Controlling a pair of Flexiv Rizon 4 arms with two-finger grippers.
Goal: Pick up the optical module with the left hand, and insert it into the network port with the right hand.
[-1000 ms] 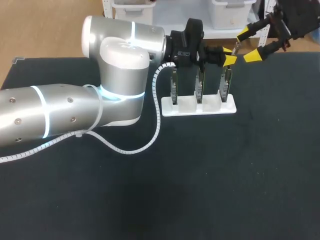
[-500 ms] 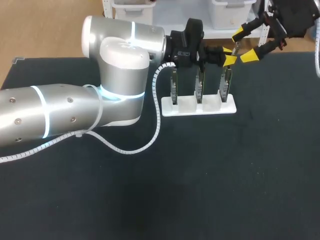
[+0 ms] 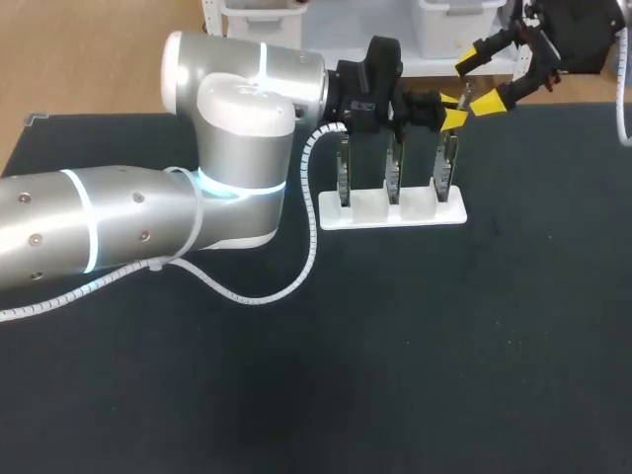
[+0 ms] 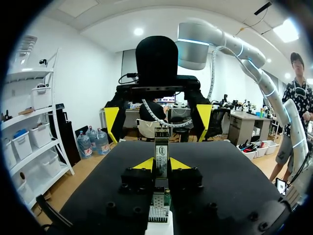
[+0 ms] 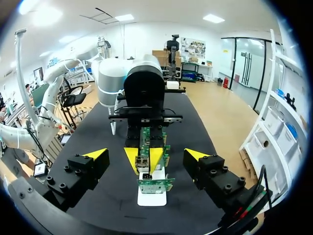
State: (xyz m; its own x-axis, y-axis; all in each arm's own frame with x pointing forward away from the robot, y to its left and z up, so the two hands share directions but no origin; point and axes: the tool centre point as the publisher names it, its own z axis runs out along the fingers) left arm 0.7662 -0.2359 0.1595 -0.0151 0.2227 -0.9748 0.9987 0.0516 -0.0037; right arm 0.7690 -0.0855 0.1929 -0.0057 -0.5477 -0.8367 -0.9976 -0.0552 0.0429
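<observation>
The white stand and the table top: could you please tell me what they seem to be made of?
The white stand: likely plastic, matte, uniformly white with blocky slots. The table top: probably black fabric or rubber mat, dull, no glare.

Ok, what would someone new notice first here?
The big silver left arm spans the left of the table up to a white rack of three upright circuit boards. The left end effector grips the optical module above the rightmost board; the right end effector hangs open just beyond.
</observation>
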